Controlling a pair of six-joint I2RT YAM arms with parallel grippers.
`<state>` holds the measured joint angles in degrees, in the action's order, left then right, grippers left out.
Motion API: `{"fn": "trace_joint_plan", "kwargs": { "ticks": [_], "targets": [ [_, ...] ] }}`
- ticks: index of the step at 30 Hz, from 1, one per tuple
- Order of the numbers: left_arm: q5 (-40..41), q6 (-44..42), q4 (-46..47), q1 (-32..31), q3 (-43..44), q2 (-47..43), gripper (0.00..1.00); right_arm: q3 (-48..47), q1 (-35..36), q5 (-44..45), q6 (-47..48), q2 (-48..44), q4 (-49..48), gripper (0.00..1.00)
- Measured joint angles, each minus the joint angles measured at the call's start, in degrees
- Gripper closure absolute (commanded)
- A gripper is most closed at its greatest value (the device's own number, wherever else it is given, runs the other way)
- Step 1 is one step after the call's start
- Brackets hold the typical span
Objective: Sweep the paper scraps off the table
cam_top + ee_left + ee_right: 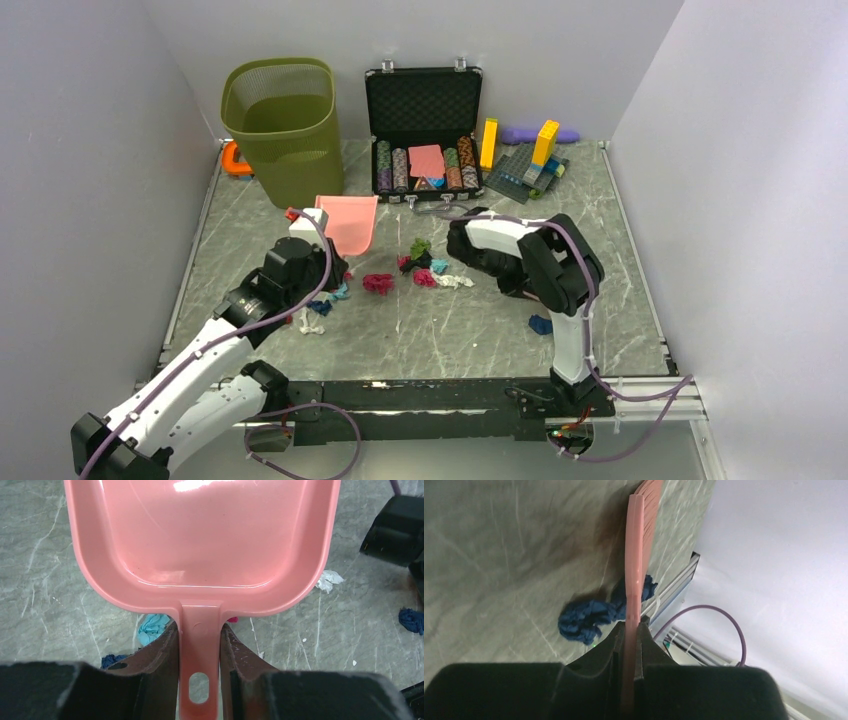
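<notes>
My left gripper (316, 234) is shut on the handle of a pink dustpan (349, 222); in the left wrist view the fingers (170, 650) clamp the handle below the empty pan (200, 535). Paper scraps lie mid-table: magenta (378, 283), pink (424, 277), white (455, 281), green (419, 247), teal (439, 266), and blue (320, 307) by my left arm. My right gripper (630, 632) is shut on a thin pink brush (634, 565), next to a dark blue scrap (584, 620). That scrap (540, 323) lies near the right arm's base.
A green waste basket (285, 125) stands at the back left, with an orange object (235, 160) beside it. An open black chip case (424, 125) and toy bricks (530, 160) are at the back. A metal rail (679, 587) borders the table near the blue scrap.
</notes>
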<state>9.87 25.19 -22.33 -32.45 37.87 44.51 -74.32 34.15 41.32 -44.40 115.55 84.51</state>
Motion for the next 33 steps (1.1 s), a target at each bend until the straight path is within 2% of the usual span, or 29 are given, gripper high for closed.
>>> {"fn": "trace_joint_plan", "kwargs": {
  "ticks": [6, 11, 14, 18, 21, 26, 33],
  "targets": [
    [-1.4, 0.0, 0.0, 0.0, 0.0, 1.1, 1.0, 2.8, 5.4, -6.5, -1.8, -2.0, 0.6, 1.0],
    [-2.6, 0.0, 0.2, 0.0, 0.0, 2.1, 1.0, -2.3, 7.3, -14.9, -0.7, -10.6, -1.0, 1.0],
    [-2.8, 0.0, 0.2, 0.0, 0.0, 2.3, 1.0, -7.0, 6.2, -19.9, -0.1, -16.1, -5.1, 1.0],
    [-2.8, 0.0, 0.2, 0.0, 0.0, 2.3, 1.0, -8.4, 4.1, -25.4, -0.5, -23.8, -13.9, 1.0],
    [-2.9, 0.0, 0.1, 0.0, 0.0, 2.2, 1.0, -11.8, 3.6, -24.9, -1.5, -27.2, -14.5, 1.0],
    [-4.0, 0.0, 0.2, 0.0, 0.0, 2.3, 1.0, -17.7, 4.6, -17.4, -6.6, -27.7, -7.6, 1.0],
    [-6.2, 0.0, 0.2, -0.2, 0.0, 3.9, 1.0, -6.4, 4.6, -12.3, -17.4, -33.6, -2.0, 1.0]
  ]
}}
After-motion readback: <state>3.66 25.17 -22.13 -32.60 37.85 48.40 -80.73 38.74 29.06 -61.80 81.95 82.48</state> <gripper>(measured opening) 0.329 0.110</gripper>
